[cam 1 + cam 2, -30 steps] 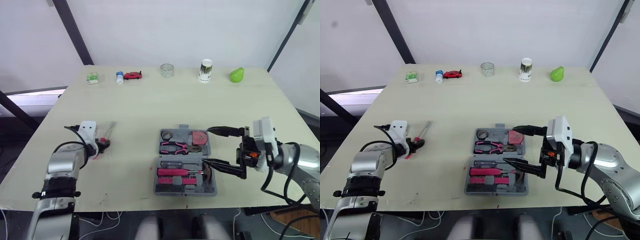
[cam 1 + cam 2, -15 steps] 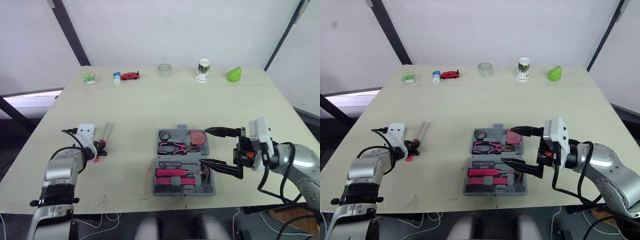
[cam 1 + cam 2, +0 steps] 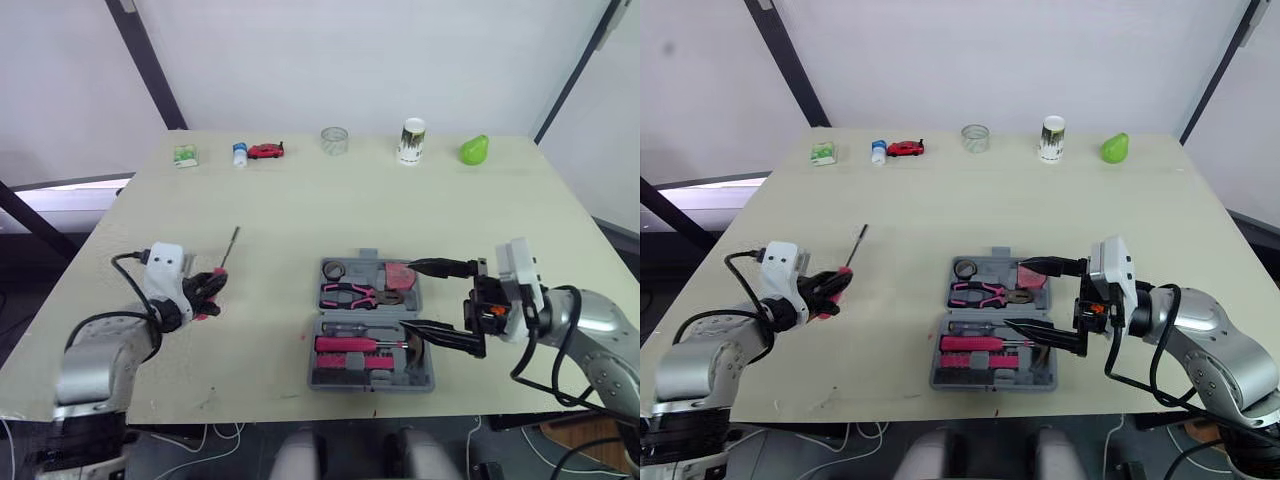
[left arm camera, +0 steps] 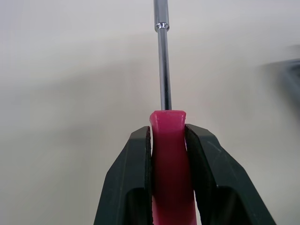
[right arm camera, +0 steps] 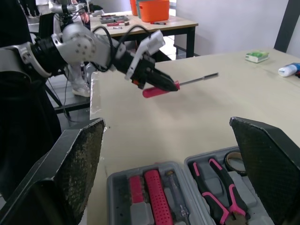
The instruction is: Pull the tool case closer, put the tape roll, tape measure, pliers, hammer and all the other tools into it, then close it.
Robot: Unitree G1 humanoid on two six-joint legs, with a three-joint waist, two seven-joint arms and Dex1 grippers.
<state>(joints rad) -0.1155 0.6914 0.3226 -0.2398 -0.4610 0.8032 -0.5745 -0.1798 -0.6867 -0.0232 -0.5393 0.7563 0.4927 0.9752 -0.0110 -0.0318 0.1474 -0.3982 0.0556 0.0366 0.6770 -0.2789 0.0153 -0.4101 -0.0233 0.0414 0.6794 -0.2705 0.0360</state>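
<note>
a: head views first. where's the tool case?
b: tool case (image 3: 424, 376) lies open on the table (image 3: 300, 210), near the front edge, right of centre. pliers (image 3: 352, 295) and tape roll (image 3: 334, 269) sit in the far half, pink-handled tools (image 3: 345, 345) in the near half.
a: right gripper?
b: right gripper (image 3: 407, 297) is at the case's right side. fingers spread wide, tips reaching in over the right edge, one at each half. nothing between them.
a: left one?
b: left gripper (image 3: 203, 291) is well left of the case, clamped on the pink handle of a screwdriver (image 3: 224, 262). the shaft points toward the table's far edge.
a: what's along that edge?
b: a row, well apart from the case: green box (image 3: 184, 155), small bottle (image 3: 239, 154), red toy car (image 3: 266, 151), clear cup (image 3: 334, 140), white can (image 3: 412, 141), green pear-shaped thing (image 3: 473, 150).
a: left wrist view.
b: both black fingers (image 4: 136, 178) press the handle's sides. the steel shaft runs straight out past the tips, pale tabletop behind it.
a: right wrist view.
b: its own two fingers stand far apart, with the open case low between them, pliers and tape roll showing. beyond, the left gripper holds the screwdriver tilted. it looks clear of the tabletop, cannot tell for sure.
</note>
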